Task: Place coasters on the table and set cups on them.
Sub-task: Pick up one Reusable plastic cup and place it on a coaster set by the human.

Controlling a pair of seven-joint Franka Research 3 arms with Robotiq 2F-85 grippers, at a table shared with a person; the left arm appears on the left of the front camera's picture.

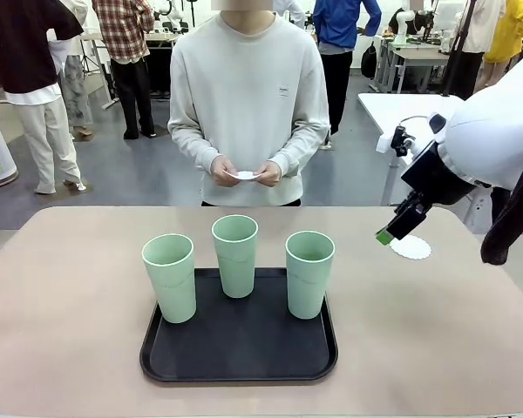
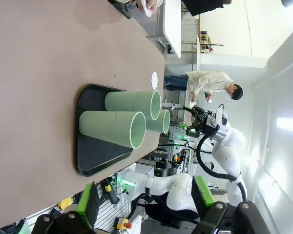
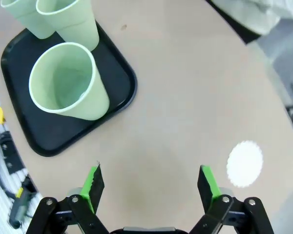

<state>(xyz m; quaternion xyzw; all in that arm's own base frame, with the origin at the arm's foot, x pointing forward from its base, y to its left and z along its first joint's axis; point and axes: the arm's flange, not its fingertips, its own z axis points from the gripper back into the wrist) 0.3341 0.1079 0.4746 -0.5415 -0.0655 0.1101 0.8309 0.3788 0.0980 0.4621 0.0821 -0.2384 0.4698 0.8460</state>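
Note:
Three pale green cups [image 1: 169, 277] [image 1: 234, 254] [image 1: 309, 273] stand upright on a black tray [image 1: 240, 370] in the middle of the beige table [image 1: 70, 287]. One white scalloped coaster [image 1: 410, 248] lies on the table at the right. My right gripper [image 1: 390, 231] hovers just above and to the left of it, open and empty. In the right wrist view the coaster [image 3: 244, 163] lies beside the right finger of that gripper [image 3: 151, 183], and the nearest cup [image 3: 68, 80] is farther off. The person holds another coaster [image 1: 245, 175] in both hands. My left gripper [image 2: 146, 197] is open, well back from the tray [image 2: 95, 156].
The person stands at the table's far edge, behind the tray. A white table [image 1: 401, 109] sits behind on the right. Bare tabletop lies to the left of the tray and in front of it.

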